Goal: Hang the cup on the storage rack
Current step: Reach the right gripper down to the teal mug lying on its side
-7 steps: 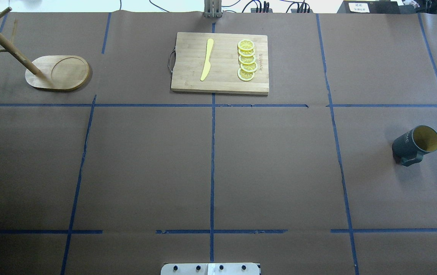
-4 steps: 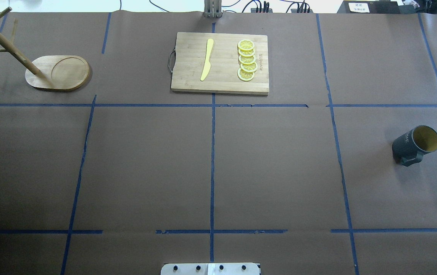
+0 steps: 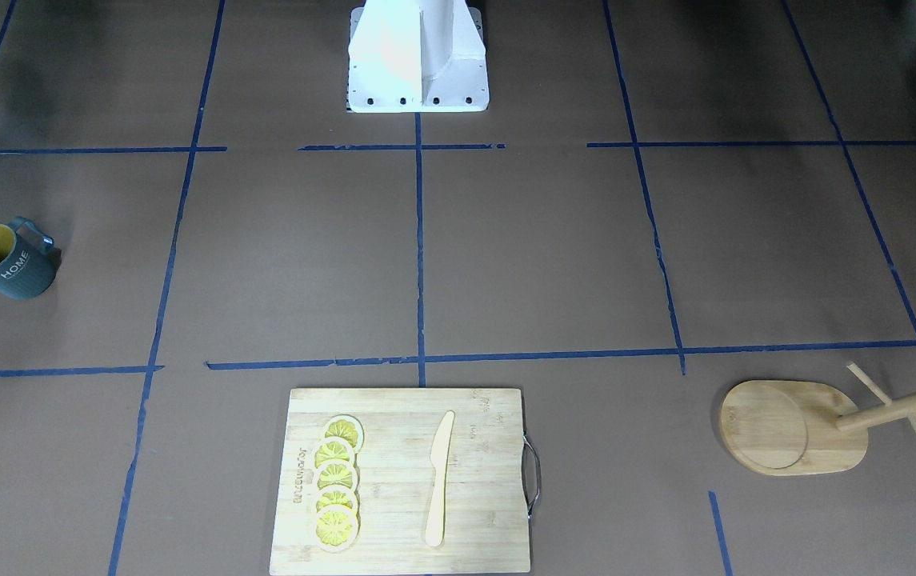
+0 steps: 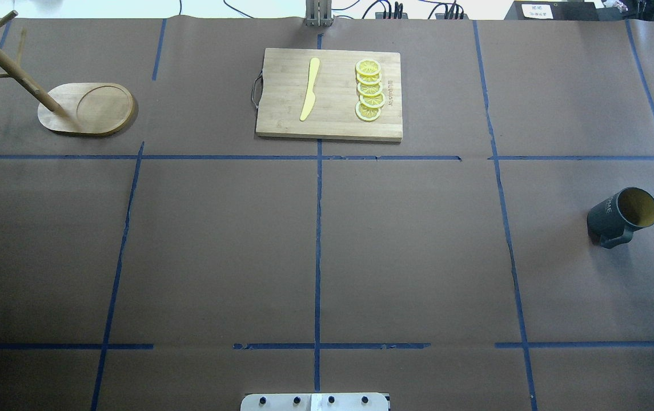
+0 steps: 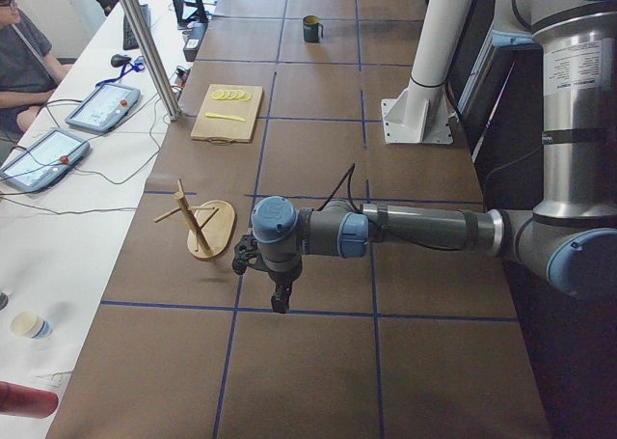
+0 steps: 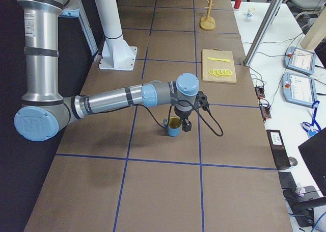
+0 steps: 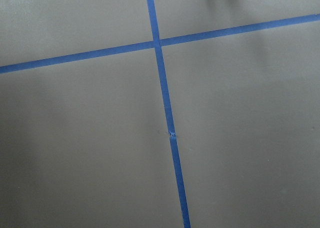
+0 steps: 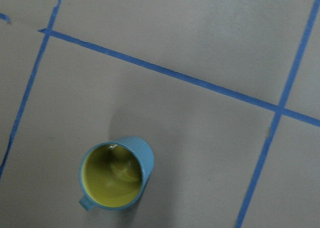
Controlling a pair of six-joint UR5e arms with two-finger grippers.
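The dark grey-blue cup (image 4: 618,216) with a yellow inside stands upright at the table's right side; it also shows in the front view (image 3: 6,266) and from above in the right wrist view (image 8: 117,174). The wooden storage rack (image 4: 87,108) stands at the far left, its post and pegs leaning out of frame; it also shows in the front view (image 3: 794,424). My right gripper (image 6: 184,125) hangs just above and beside the cup (image 6: 174,126). My left gripper (image 5: 280,304) hangs over bare table near the rack (image 5: 198,229). I cannot tell whether either gripper is open or shut.
A bamboo cutting board (image 4: 329,94) with a yellow knife (image 4: 309,88) and lemon slices (image 4: 369,90) lies at the far middle. The robot's white base (image 3: 418,56) stands at the near edge. Tablets (image 5: 101,106) and a seated operator (image 5: 24,53) are beyond the table.
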